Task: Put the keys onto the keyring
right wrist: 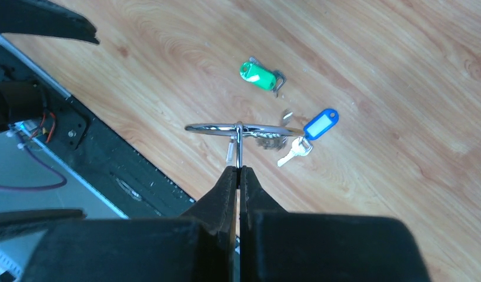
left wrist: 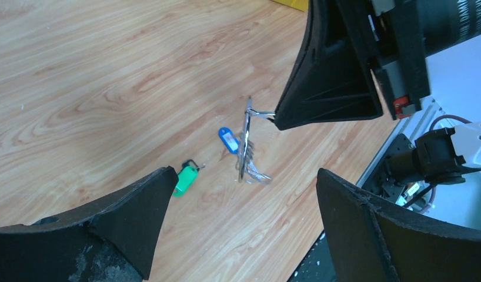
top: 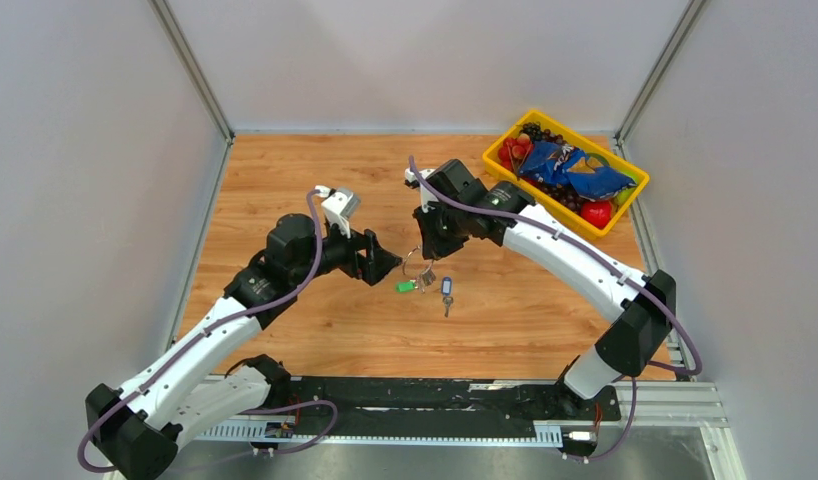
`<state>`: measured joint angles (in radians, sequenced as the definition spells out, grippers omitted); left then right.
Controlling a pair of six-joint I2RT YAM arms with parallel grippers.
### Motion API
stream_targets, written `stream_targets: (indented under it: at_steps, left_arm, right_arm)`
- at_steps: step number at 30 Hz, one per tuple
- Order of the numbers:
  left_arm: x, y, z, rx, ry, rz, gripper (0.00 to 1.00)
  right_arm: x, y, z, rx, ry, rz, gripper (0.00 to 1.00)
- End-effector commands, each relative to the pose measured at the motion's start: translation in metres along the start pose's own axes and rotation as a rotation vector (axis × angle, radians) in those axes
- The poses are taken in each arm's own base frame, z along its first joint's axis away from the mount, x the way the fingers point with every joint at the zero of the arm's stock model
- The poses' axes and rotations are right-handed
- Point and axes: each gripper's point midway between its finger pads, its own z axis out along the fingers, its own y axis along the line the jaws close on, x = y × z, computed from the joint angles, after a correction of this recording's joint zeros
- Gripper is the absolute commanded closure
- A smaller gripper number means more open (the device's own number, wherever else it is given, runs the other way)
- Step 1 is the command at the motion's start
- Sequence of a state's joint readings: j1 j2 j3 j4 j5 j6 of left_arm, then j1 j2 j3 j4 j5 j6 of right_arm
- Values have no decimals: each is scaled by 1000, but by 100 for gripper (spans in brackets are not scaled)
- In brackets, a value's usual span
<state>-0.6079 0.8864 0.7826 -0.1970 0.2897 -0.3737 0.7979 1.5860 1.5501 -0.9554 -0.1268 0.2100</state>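
My right gripper [right wrist: 239,169] is shut on the thin metal keyring [right wrist: 238,127] and holds it well above the wooden table; in the top view it [top: 425,250] sits at the table's middle. A plain metal key [left wrist: 259,174] hangs from the ring [left wrist: 246,141]. The green-tagged key [right wrist: 259,77] lies on the table, apart from the ring. The blue-tagged key [right wrist: 319,124] lies by the ring's end; I cannot tell whether it is joined. My left gripper [top: 385,262] is open and empty, just left of the ring [top: 417,262], its jaws spread wide around it in the left wrist view.
A yellow tray [top: 505,141] with fruit and a blue snack bag stands at the back right. The black rail [top: 435,395] runs along the table's near edge. White walls close in the table on three sides.
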Motion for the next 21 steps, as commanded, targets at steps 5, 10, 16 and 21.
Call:
stream_targets:
  at_steps: [5, 10, 16, 21]
  left_arm:
    - [-10, -17, 4, 113, -73, 89, 0]
    - [0, -30, 10, 169, -66, 153, 0]
    - [6, -47, 15, 216, -117, 250, 0]
    - [0, -49, 15, 232, -207, 313, 0]
  right_arm:
    - [5, 22, -37, -67, 59, 65, 100]
    - [3, 37, -49, -107, 81, 76, 100]
    - [-1, 50, -59, -129, 114, 68, 100]
    - [-2, 61, -67, -175, 133, 67, 100]
